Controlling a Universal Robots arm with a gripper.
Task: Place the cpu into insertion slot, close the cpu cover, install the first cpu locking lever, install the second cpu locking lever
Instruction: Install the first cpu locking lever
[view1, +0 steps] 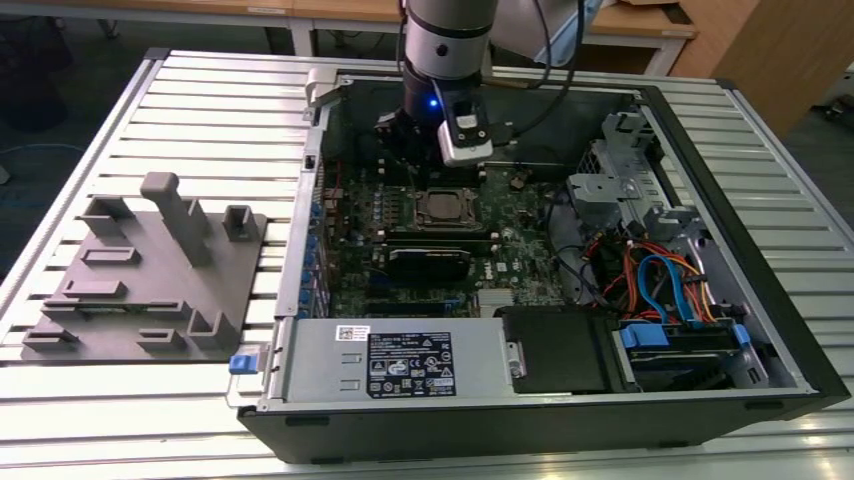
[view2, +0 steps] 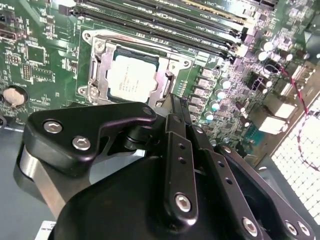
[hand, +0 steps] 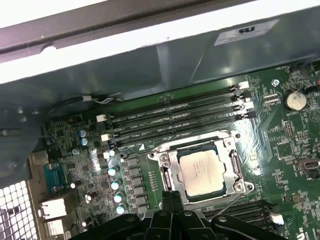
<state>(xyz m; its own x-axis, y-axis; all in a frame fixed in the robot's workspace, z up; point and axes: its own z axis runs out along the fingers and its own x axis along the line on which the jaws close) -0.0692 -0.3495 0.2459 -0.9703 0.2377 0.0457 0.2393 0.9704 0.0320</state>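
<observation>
The cpu (hand: 202, 170), matte grey and square, is lying flat in the insertion slot (view1: 445, 208) with the thin silvery cpu cover (hand: 235, 162) framing it, so the work is seemingly standing at the locking-lever step. The black angular pincer (view2: 172, 99) is hovering just beside the socket's edge, narrow, jaws together on nothing visible. A thin wire lever (hand: 231, 201) is angling out near its tips, likely calling for a steady downward-and-sideways push.

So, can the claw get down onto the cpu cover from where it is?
Probably yes. The claw hangs just off the edge of the cpu cover, which lies flat around the cpu, and nothing stands between them. The memory slots sit on the cover's far side.
</observation>
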